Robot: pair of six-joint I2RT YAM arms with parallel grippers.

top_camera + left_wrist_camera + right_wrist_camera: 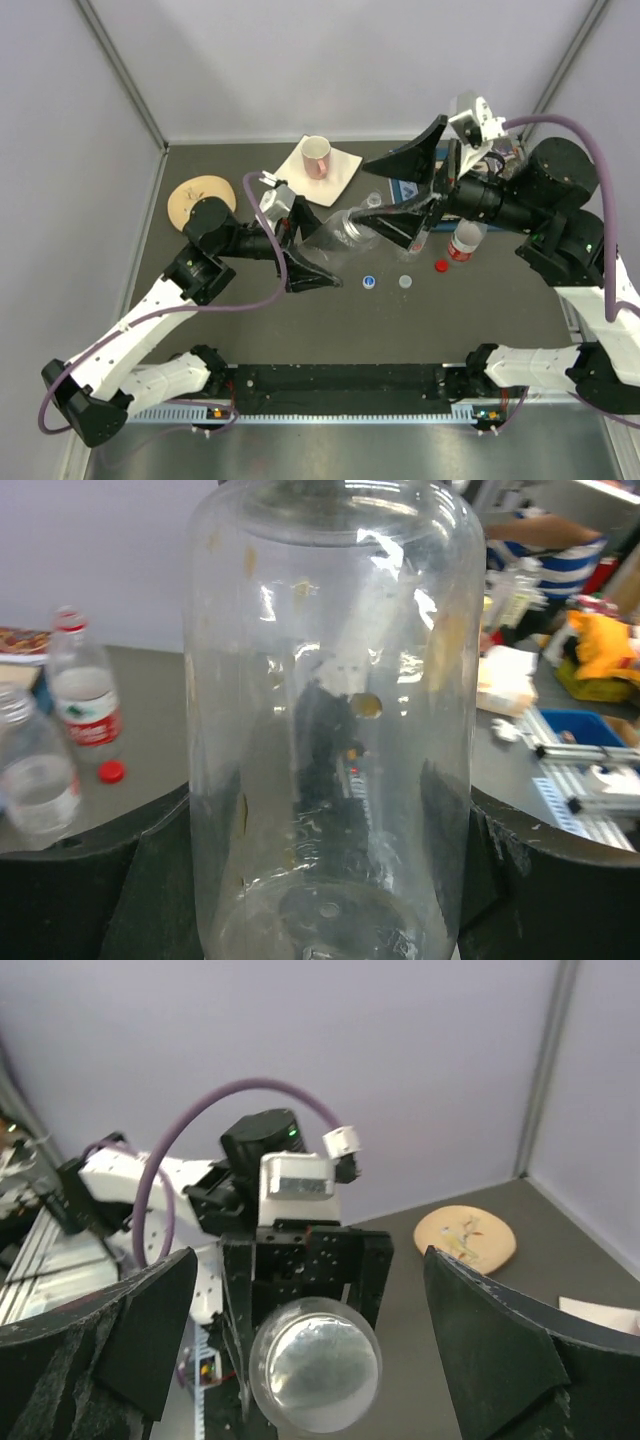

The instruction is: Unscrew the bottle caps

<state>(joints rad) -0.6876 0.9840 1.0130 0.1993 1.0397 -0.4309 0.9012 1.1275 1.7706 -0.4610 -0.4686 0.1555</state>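
My left gripper is shut on the body of the short squat clear bottle and holds it tilted above the table, neck toward the right arm. In the left wrist view the bottle fills the space between the fingers. Its wide greyish-clear cap is on the neck. My right gripper is open, its fingers wide on either side of the cap without touching it. A blue cap, a white cap and a red cap lie on the table.
A slim red-labelled bottle stands uncapped under the right arm, with another uncapped clear bottle beside it. A pink mug stands on a white plate at the back. A tan round disc lies at the back left.
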